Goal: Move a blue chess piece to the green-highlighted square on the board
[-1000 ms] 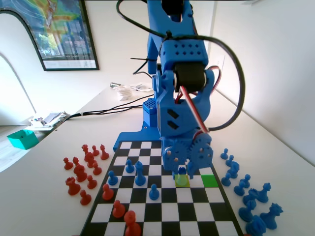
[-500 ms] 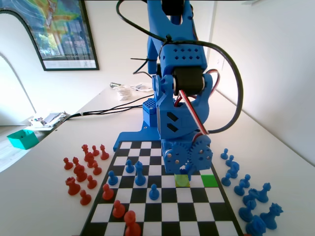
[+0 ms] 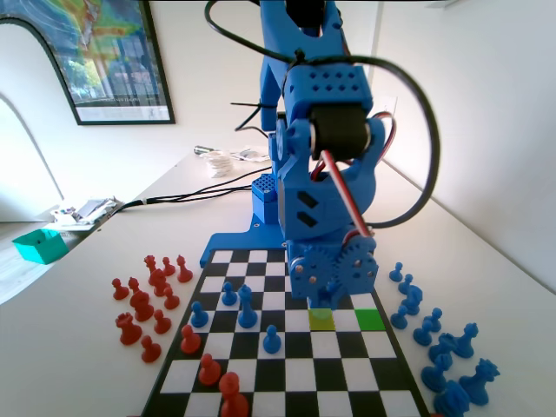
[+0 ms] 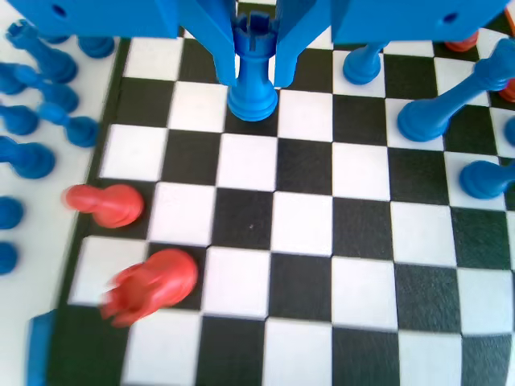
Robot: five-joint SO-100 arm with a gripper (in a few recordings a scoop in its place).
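Jaws (image 4: 253, 72) clamped on a blue chess piece (image 4: 253, 68) with a notched, rook-like top, lifted just off the board (image 3: 261, 360). Best carried level to the green-highlighted square (image 3: 370, 320) (one square right of the yellow-green square (image 3: 321, 319), fixed view), then lowered upright.

- Fixed view: low at the end of the board (image 3: 287, 352) opposite the blue arm (image 3: 321, 174), looking along the squares toward it, wall behind.
- Wrist view: riding above the gripper (image 4: 254, 68), facing steeply down, close over the board (image 4: 306, 241).
- Shared: the chequered squares under the gripper (image 3: 323, 300), with blue and red pieces nearby.
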